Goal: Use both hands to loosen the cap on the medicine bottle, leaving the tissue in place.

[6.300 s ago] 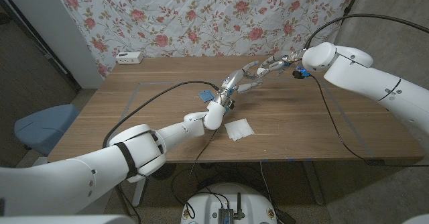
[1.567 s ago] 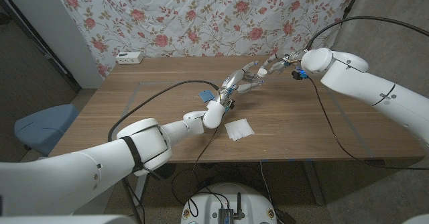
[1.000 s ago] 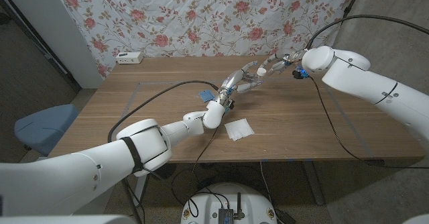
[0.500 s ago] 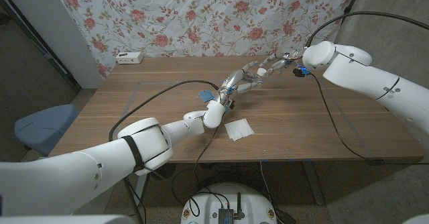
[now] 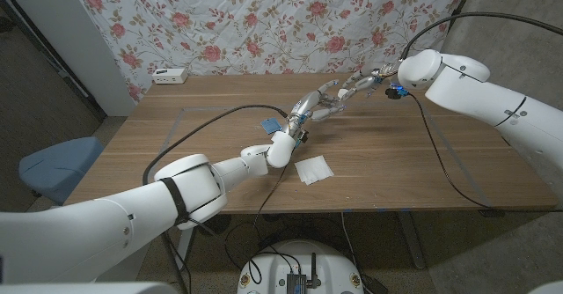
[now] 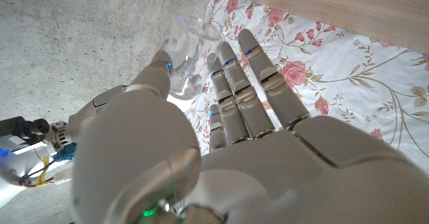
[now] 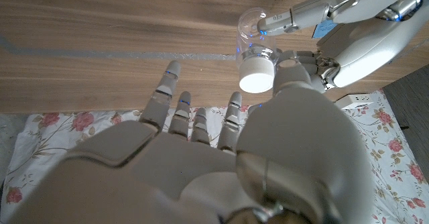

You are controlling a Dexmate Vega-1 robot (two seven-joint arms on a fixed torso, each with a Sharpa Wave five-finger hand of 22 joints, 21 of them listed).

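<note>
The medicine bottle (image 7: 253, 39) is up off the bench (image 5: 176, 144), over its far middle part — a clear little bottle with a white cap (image 7: 257, 75). In the right wrist view you can see straight onto that round cap, with the transparent body behind it.

The left hand (image 5: 318, 103) has the bottle's body: in the left wrist view the clear bottle (image 6: 186, 58) sits between the thumb and the straight fingers (image 6: 238, 90), pinched there. The left arm reaches in a long diagonal from the near left corner.

The right hand (image 5: 359, 85) meets it from the other side, at the cap end. In the right wrist view the thumb lies right against the white cap, while the other fingers (image 7: 175, 103) stand spread and straight, apart from it. Whether that hand truly grips the cap or merely touches it — I cannot tell from these views.

Nearer on the bench lies the tissue (image 5: 313, 169), a white folded square, flat on the wood and well apart from both hands.

Further out: a white power strip (image 5: 170, 75) at the far left edge of the bench, a flowered cloth (image 5: 264, 21) hanging behind, and a blue chair seat (image 5: 54, 164) off to the left.
</note>
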